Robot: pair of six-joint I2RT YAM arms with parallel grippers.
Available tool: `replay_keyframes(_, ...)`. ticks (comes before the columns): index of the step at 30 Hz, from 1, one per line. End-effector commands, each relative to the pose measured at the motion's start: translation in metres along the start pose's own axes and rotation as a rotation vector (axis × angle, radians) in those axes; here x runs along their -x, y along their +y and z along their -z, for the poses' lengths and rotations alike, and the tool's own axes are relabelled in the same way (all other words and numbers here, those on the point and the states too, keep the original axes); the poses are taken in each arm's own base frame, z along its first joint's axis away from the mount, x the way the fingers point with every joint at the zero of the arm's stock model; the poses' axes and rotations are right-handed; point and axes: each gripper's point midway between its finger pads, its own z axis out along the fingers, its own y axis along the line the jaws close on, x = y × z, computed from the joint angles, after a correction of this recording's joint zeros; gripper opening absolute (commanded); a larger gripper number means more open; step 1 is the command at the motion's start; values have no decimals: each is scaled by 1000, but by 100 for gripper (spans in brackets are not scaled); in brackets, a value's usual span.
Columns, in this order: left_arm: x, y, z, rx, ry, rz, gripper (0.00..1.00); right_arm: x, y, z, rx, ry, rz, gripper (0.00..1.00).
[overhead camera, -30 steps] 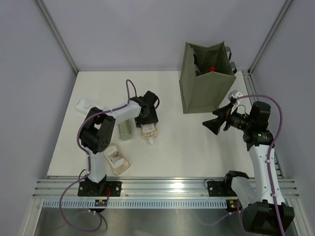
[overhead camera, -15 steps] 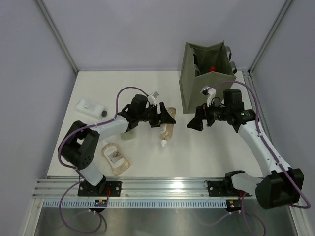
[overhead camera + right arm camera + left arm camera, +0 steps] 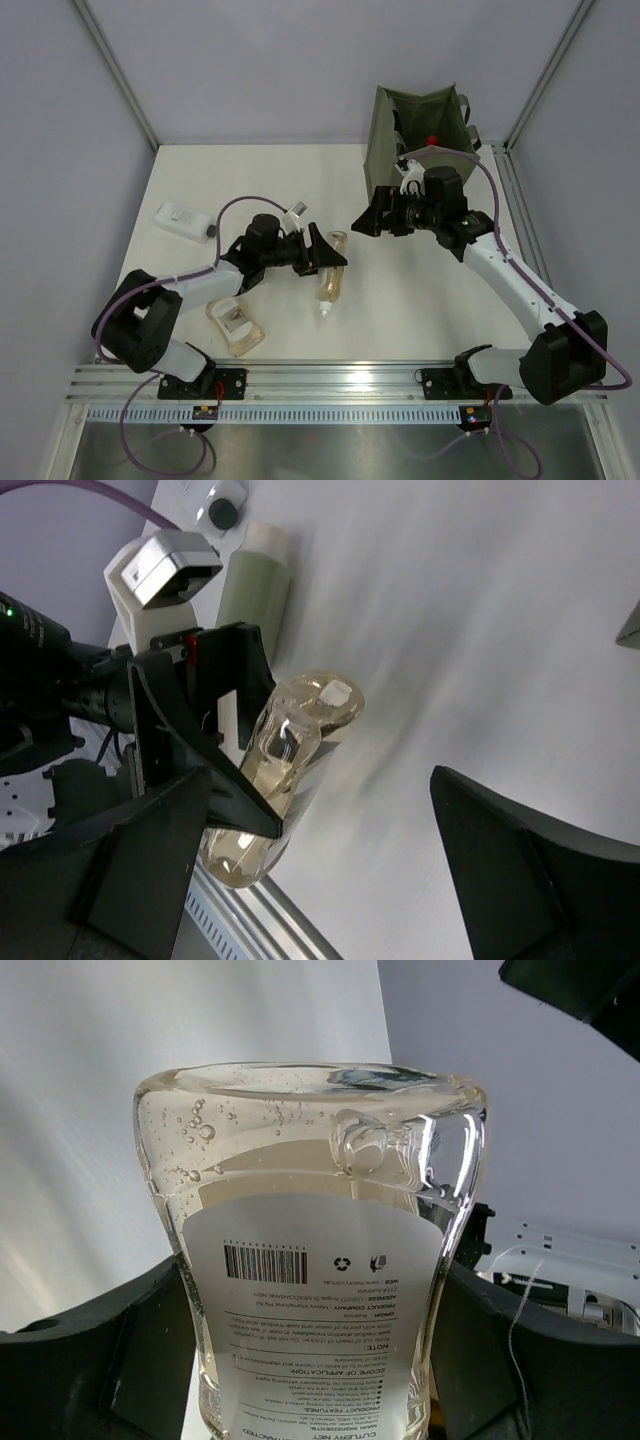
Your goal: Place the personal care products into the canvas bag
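Observation:
My left gripper is shut on a clear amber-liquid pouch, spout hanging down, held above the table's middle. In the left wrist view the pouch fills the frame, white label facing me, between both fingers. My right gripper is open and empty, just right of the pouch and apart from it; its view shows the held pouch. The olive canvas bag stands upright at the back right, with a red cap showing inside. A second pouch lies at the front left.
A flat white bottle lies at the far left. A silver-green bottle lies beside the left arm. The metal rail runs along the table's near edge. White walls enclose the back and sides.
My left gripper has lifted the pouch off the table and carried it right towards the middle. My right arm has swung left from the table's right edge to face it.

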Motion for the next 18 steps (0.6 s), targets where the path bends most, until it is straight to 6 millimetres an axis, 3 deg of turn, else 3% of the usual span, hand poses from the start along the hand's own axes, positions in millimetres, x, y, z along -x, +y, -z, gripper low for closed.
replay_keyframes(1, 50, -55, 26, -111, -235, -62, 0, 8, 30, 1, 132, -29, 40, 100)
replay_keyframes(3, 66, -41, 35, -51, -369, 27, 0, -3, 29, -2, 149, 0, 87, 100)
replay_keyframes(9, 103, -50, 65, -7, -617, 133, 0, -24, 34, -17, 75, 54, 195, 99)
replay_keyframes(10, 110, -61, 70, -18, -642, 123, 0, -26, 36, -20, 58, 56, 210, 99)
replay_keyframes(11, 111, -58, 71, 8, -646, 130, 0, -31, 49, -25, 63, 69, 235, 99)
replay_keyframes(14, 116, -61, 77, 24, -676, 131, 0, -32, 59, -35, 29, 74, 259, 99)
replay_keyframes(17, 114, -62, 78, 28, -668, 132, 0, -27, 61, -44, 6, 74, 243, 99)
replay_keyframes(18, 112, -60, 78, 31, -662, 129, 0, -34, 61, -51, 3, 103, 232, 100)
